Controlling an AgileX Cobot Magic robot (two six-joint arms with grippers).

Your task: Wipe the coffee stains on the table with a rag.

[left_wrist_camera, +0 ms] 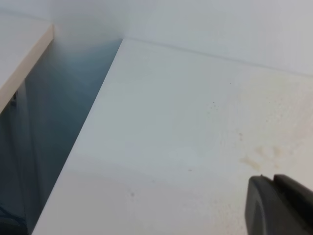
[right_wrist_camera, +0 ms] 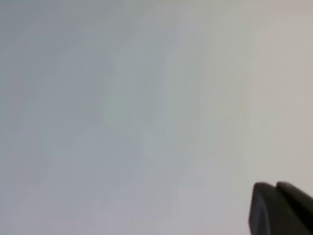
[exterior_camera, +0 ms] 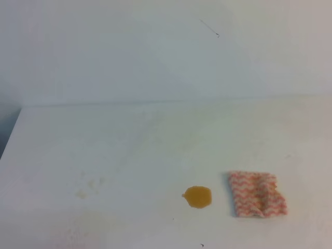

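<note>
The coffee stain is a small glossy amber blot near the front middle of the white table. The rag, pink-red and white zigzag and wrinkled, lies flat just right of the stain without touching it. Neither gripper shows in the exterior high view. In the left wrist view my left gripper is a dark tip at the bottom right, its two fingers together with no gap, above bare table. In the right wrist view my right gripper looks the same, over a plain pale surface. Stain and rag are out of both wrist views.
Faint yellowish smudges mark the table's front left and also show in the left wrist view. The table's left edge drops into a dark gap beside another pale surface. A white wall stands behind the back edge.
</note>
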